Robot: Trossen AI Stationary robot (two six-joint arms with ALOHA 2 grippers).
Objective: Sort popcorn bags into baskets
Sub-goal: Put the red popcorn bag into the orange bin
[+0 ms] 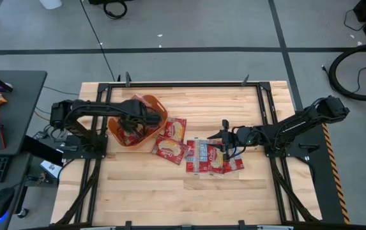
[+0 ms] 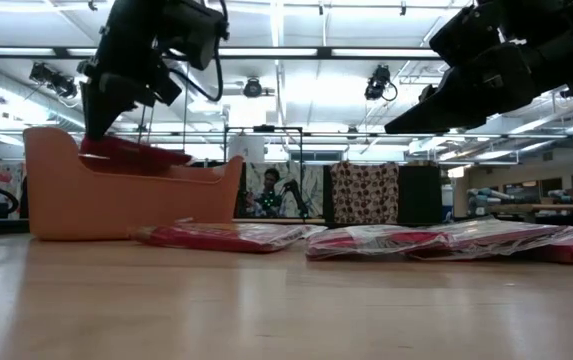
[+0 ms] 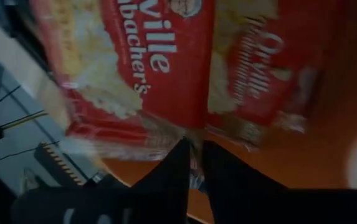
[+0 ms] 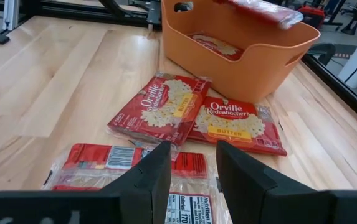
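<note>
now the left gripper hangs over the orange basket at the left of the table, fingers a narrow gap apart with the edge of a popcorn bag between them, that bag lying across the basket's rim. more bags sit inside. over to the right, the right gripper hovers, jaws spread and empty, above the loose bags on the wooden table, two more bags just beside the basket.

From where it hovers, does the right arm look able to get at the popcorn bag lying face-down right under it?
Probably yes: the right gripper hangs with fingers open well above the face-down popcorn bag, and nothing lies between them.
</note>
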